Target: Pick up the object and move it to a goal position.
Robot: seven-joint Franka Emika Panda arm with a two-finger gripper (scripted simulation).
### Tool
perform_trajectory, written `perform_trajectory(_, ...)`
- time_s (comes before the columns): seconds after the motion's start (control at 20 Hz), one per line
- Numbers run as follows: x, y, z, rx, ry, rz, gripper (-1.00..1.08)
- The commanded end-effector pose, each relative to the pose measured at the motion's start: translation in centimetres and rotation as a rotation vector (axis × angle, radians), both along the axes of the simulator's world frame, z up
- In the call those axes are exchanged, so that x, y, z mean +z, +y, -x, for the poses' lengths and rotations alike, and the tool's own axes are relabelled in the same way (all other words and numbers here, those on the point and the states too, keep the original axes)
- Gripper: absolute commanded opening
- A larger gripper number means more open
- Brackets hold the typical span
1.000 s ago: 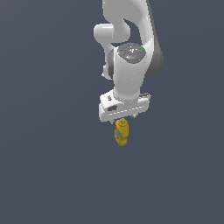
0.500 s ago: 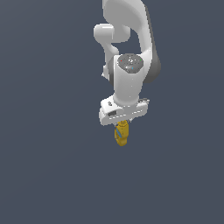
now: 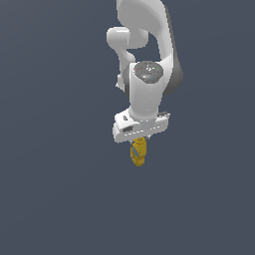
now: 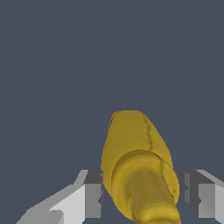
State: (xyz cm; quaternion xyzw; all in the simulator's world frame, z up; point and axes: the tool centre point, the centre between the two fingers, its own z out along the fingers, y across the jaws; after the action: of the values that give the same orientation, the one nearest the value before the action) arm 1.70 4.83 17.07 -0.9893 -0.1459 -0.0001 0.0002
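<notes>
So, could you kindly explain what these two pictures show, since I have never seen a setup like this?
These are simulator renders. The exterior view shows a white jointed robot arm from outside, over a plain dark grey surface. At its lower end is the gripper, the two-fingered grasping part. The other picture comes from a camera on the wrist, looking along the grey fingers. Between them sits a small yellow bottle-like object with a blue patch, seen close up in the wrist view. The fingers stand on either side of it, apparently gripping it. Nothing else is visible.
</notes>
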Motion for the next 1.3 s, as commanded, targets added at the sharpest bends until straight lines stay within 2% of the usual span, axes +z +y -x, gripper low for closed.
perform_trajectory(0.0, 0.0, -0.1, -0.1, 0.000, 0.000, 0.000, -1.00)
perform_trajectory(0.35, 0.1, -2.6, -1.3, 0.000, 0.000, 0.000, -1.00)
perform_trajectory(1.0, 0.5, -11.6, -6.3, 0.000, 0.000, 0.001, -1.00)
perform_trajectory(1.25, 0.7, -14.0, -7.7, 0.000, 0.000, 0.001, -1.00)
